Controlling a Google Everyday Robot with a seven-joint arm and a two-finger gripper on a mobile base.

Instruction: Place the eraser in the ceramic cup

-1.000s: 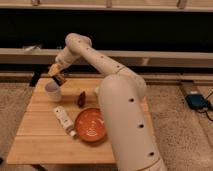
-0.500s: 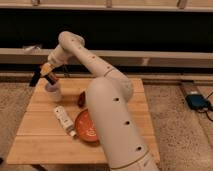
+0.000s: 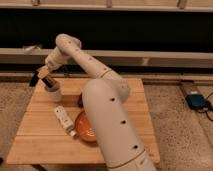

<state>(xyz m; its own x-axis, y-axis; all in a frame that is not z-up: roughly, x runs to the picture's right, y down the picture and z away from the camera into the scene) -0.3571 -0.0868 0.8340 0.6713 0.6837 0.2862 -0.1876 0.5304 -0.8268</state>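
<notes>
Near the wooden table's (image 3: 40,140) far left corner, the gripper (image 3: 46,77) is hovering directly over the ceramic cup (image 3: 53,92); its jaws are partly open and opening, but I cannot tell whether the eraser is released.

Wooden worktop (image 3: 42,142) on a speckled floor (image 3: 177,130); orange bowl (image 3: 84,127) near its middle; white labelled bottle (image 3: 63,120) lying just beside the bowl; blue object (image 3: 197,101) on the floor.

Matt pale wood planks on the tabletop (image 3: 40,142); the tool (image 3: 44,75) over the ceramic cup (image 3: 53,92) looks dark plastic, the cup smooth white, the orange bowl (image 3: 82,127) glossy.
</notes>
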